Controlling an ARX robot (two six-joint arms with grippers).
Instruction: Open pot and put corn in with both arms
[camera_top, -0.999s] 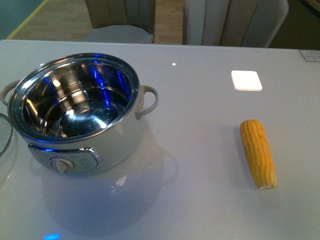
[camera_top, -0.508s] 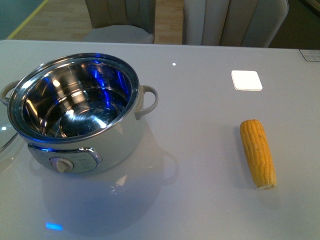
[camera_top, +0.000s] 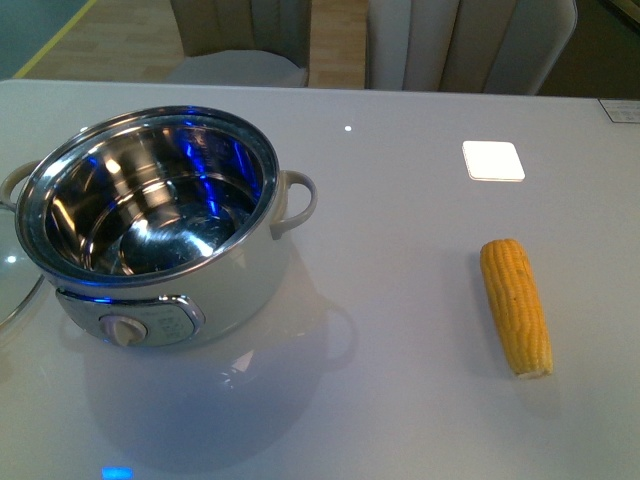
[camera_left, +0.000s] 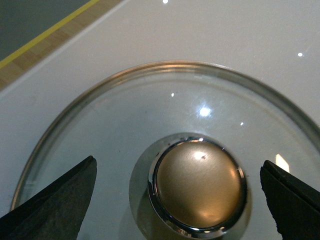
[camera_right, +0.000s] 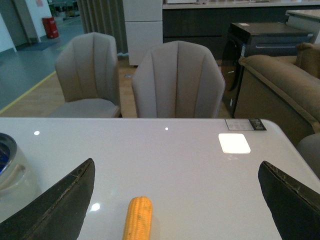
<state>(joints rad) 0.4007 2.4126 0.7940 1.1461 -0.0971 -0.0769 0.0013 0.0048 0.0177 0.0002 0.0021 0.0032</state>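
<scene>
The pale pot (camera_top: 150, 215) stands uncovered at the table's left, its shiny steel inside empty. Its glass lid (camera_top: 12, 285) lies flat on the table at the far left edge of the front view. In the left wrist view my left gripper (camera_left: 182, 197) is open, its jaws standing wide on either side of the lid's silver knob (camera_left: 198, 183) without touching it. The yellow corn (camera_top: 515, 305) lies on the table to the right. My right gripper (camera_right: 180, 200) is open above the table, with the corn (camera_right: 137, 218) lying beyond and below its jaws. Neither arm shows in the front view.
A white square patch (camera_top: 493, 160) lies on the table behind the corn. Padded chairs (camera_right: 177, 80) stand along the table's far edge, a sofa (camera_right: 280, 80) further right. The pot's cream handle (camera_top: 295, 200) sticks out toward the middle of the table.
The lid's rim at the far left of the front view has shifted slightly rightward and lower. Pot and corn have not moved.
</scene>
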